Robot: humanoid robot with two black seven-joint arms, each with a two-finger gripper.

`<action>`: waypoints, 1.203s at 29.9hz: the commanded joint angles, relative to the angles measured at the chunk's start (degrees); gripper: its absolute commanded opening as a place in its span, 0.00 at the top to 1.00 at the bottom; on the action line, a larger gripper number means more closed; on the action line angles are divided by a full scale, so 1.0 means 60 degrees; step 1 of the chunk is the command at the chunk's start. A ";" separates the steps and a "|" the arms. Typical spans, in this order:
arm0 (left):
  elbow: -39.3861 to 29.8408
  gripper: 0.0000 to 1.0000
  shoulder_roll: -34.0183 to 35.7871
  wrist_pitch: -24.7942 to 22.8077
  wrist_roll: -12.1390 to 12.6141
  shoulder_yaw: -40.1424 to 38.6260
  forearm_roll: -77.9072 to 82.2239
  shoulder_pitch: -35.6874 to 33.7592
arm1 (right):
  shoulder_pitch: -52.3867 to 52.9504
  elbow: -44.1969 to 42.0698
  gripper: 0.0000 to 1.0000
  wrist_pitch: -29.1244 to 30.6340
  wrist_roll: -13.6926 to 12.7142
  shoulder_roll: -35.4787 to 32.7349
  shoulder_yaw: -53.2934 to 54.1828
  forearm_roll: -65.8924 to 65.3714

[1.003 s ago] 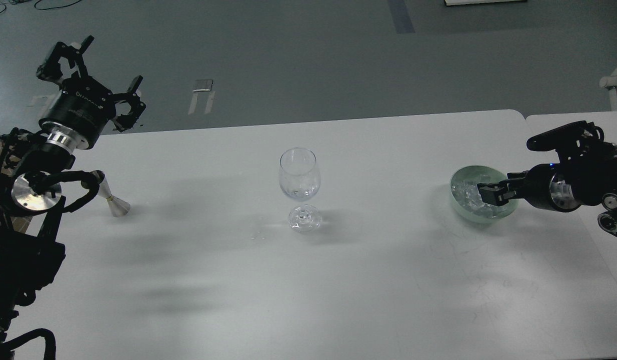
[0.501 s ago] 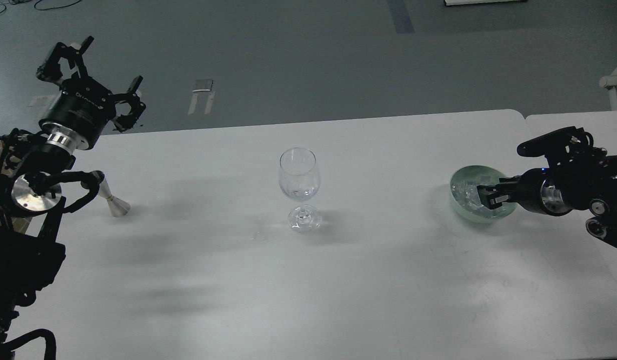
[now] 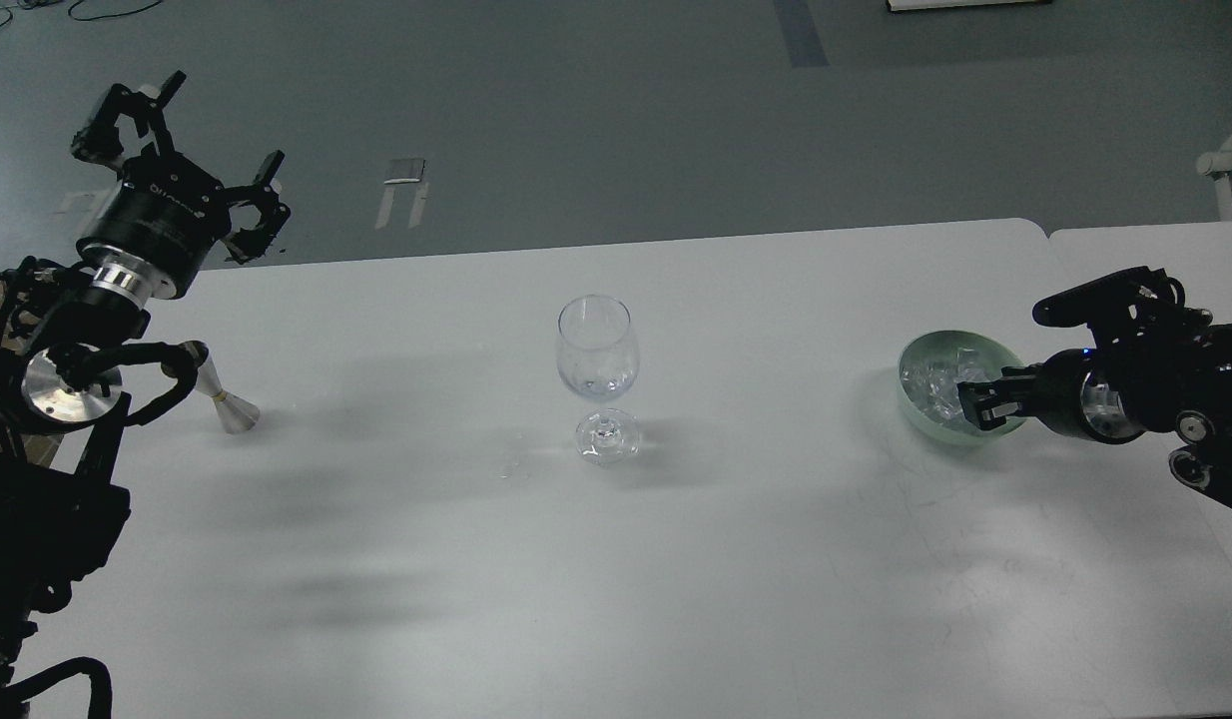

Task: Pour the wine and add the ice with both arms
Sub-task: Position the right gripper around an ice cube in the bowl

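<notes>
Nearest, lower half of frame: bare white table, only shadows on it. Middle band, left to right. A small metal jigger stands upright at left, close beside the left arm's cable loop, nothing holding it. Centre: the glass stands upright and alone, well apart from both arms; it looks clear, with at most a glint low in the bowl, so whether any wine or ice is in it I cannot tell. No bottle shows anywhere in frame. Right: the pale green bowl holds the ice, a heap of clear chunks. The right gripper reaches in from the right edge with its tip over the bowl's near-right rim, at the ice; it is dark and seen end-on, so I cannot tell whether its fingers are apart, together, or pinched on a chunk. Farther, upper left: the left gripper is raised clear above the table's far edge, fingers spread wide, holding nothing. Judgement: early in the ice step. The pick-up from the bowl is in hand, carrying and dropping a chunk into the glass is left, and pouring shows no sign of being done.
</notes>
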 commanded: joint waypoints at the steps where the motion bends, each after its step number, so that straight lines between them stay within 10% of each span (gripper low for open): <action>1: 0.0006 0.02 0.0000 -0.0010 0.0000 -0.0020 0.0000 0.0032 | -0.0007 0.0006 0.51 0.0007 -0.0015 0.0008 0.0000 0.0001; 36: 0.0079 0.02 0.0029 -0.0068 0.0000 -0.0064 0.0000 0.0090 | 0.0022 0.0152 0.98 0.0007 -0.0337 -0.0080 0.0132 0.0045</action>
